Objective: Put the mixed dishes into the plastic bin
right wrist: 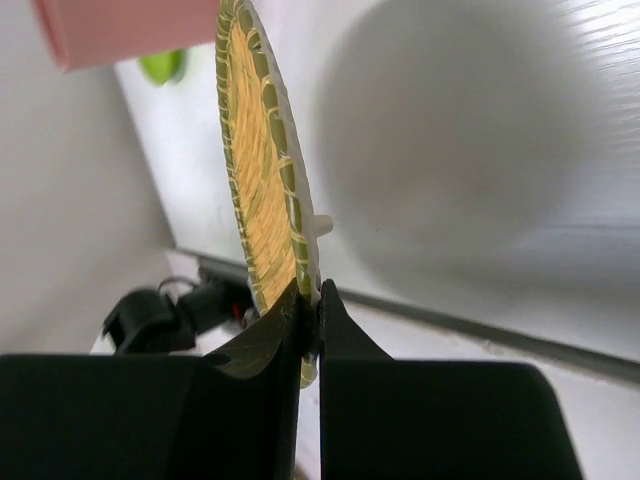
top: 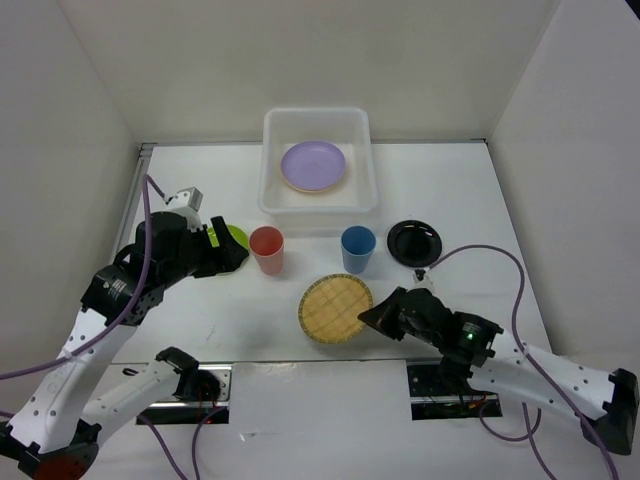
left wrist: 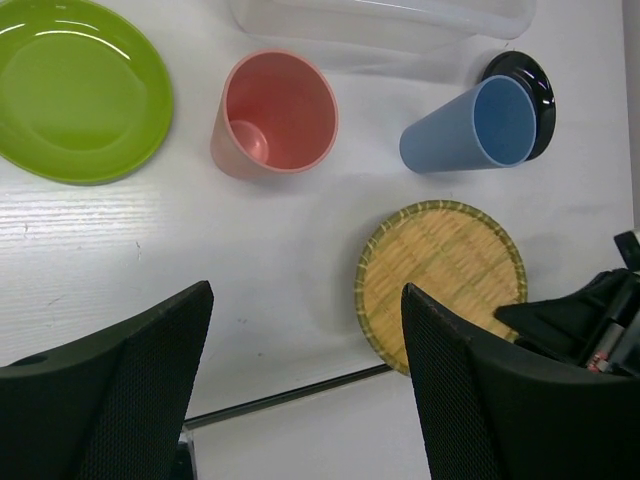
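The translucent plastic bin stands at the back centre with a lilac plate inside. My right gripper is shut on the rim of the woven tan plate, seen edge-on in the right wrist view. A red cup, a blue cup and a black plate stand in a row in front of the bin. The lime green plate is partly hidden under my left gripper, which is open and empty; the plate shows only in part in the left wrist view.
White walls close in the table on the left, back and right. A metal strip runs along the near edge by the arm bases. A cable loops over the table right of the black plate.
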You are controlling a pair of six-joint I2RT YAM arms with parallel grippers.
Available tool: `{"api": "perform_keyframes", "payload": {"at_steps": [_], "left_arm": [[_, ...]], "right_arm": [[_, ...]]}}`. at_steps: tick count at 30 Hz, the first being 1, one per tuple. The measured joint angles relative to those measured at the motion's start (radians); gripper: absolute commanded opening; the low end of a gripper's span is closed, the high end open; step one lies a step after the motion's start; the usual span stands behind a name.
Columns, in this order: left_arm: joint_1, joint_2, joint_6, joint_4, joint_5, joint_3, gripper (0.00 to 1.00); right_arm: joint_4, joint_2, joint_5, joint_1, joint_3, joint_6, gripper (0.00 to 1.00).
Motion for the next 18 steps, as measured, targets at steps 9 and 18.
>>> {"api": "perform_keyframes", "payload": {"at_steps": [9,18], "left_arm": [[0.001,0.02,0.006,0.007,0.004,0.005,0.83],[0.001,0.013,0.006,0.006,-0.006,0.046,0.83]], "right_arm": [[-0.065,0.063,-0.151,-0.006,0.209,-0.192,0.0],[0.1,0.392,-0.243,-0.192,0.571,-0.42,0.0]]}}
